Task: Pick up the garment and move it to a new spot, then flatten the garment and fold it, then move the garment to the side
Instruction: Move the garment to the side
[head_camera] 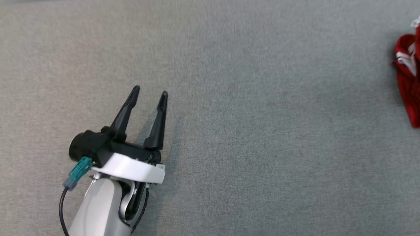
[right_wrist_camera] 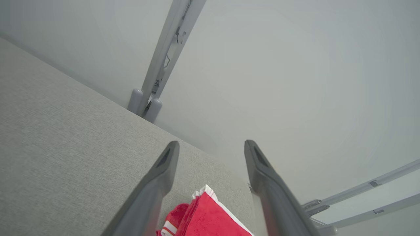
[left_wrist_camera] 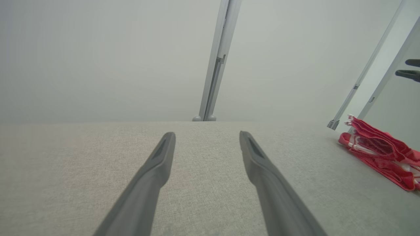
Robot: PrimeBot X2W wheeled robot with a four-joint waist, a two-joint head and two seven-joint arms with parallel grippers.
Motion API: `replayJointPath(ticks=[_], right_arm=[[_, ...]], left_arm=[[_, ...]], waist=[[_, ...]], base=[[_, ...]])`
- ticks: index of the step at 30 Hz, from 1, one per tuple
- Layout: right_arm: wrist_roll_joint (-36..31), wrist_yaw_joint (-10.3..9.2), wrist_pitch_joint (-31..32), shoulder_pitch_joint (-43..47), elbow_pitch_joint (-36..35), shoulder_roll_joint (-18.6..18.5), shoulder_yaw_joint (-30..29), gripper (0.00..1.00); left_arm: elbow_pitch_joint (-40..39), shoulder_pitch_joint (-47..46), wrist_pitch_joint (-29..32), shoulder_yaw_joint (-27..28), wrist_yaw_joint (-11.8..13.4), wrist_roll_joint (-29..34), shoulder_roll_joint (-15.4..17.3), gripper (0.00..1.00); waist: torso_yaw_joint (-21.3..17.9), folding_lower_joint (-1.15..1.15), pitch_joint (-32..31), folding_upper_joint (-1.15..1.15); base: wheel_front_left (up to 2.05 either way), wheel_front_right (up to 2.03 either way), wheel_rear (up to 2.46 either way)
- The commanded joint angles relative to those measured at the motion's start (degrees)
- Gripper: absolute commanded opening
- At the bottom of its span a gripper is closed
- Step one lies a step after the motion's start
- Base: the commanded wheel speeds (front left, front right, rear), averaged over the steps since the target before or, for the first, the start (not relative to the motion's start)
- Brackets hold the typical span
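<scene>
Garment (head_camera: 408, 82): red with white stripes, folded into a narrow bundle. It lies on the desk (head_camera: 249, 131) at the far right, cut off by the right edge of the head view. Long axis runs near to far, its far end being the bulkier one with the white trim showing. In the left wrist view the garment (left_wrist_camera: 377, 152) lies flat at the desk's right side, close to its far edge. In the right wrist view the garment (right_wrist_camera: 210, 218) shows one white-edged corner pointing towards the far edge of the desk.

Right gripper (right_wrist_camera: 211, 142): above the garment, fingers spread wide, nothing held. The fingers do not touch the cloth. The right gripper (left_wrist_camera: 402, 67) also shows at the right edge of the left wrist view, raised above the garment, jaws apart.

Left gripper (head_camera: 150, 90): near left of the desk, well apart from the garment, fingers pointing far and spread, grasping nothing. The left gripper (left_wrist_camera: 206, 133) stands low over bare grey cloth.

A metal post (left_wrist_camera: 216, 65) rises beyond the desk's far edge.
</scene>
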Motion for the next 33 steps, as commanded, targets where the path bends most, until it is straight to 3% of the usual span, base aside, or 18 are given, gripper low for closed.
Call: replayJointPath(ticks=[1, 18, 28, 33], right_arm=[[0.49, -0.07, -1.65, 1.22, 0.34, 2.07, -0.25, 1.00], [-3.42, -0.07, -19.30, 20.03, -0.36, 25.22, -6.42, 1.00], [-10.26, -0.07, -24.12, 32.01, -0.89, 34.56, -11.72, 1.00], [-13.79, -0.07, -24.71, 35.27, -1.67, 37.11, -13.32, 1.00]], left_arm=[[-0.12, 1.24, -0.03, 0.90, 0.38, -0.27, 0.22, 1.00], [-0.98, 11.86, -0.03, 6.73, 3.73, -0.54, 0.23, 1.00], [-1.52, 16.36, -0.03, 6.10, 5.12, 1.50, 0.20, 1.00], [-2.68, 17.45, -0.03, 5.64, 6.42, 4.81, 0.24, 1.00]], waist=[[0.38, 0.00, -4.06, 0.00], [3.49, 0.00, -15.89, 0.00], [4.36, 0.00, -18.87, 0.00], [4.23, 0.00, -19.29, 0.00]], base=[[0.00, 0.00, 0.00], [0.00, 0.00, 0.00], [0.00, 0.00, 0.00], [0.00, 0.00, 0.00]])
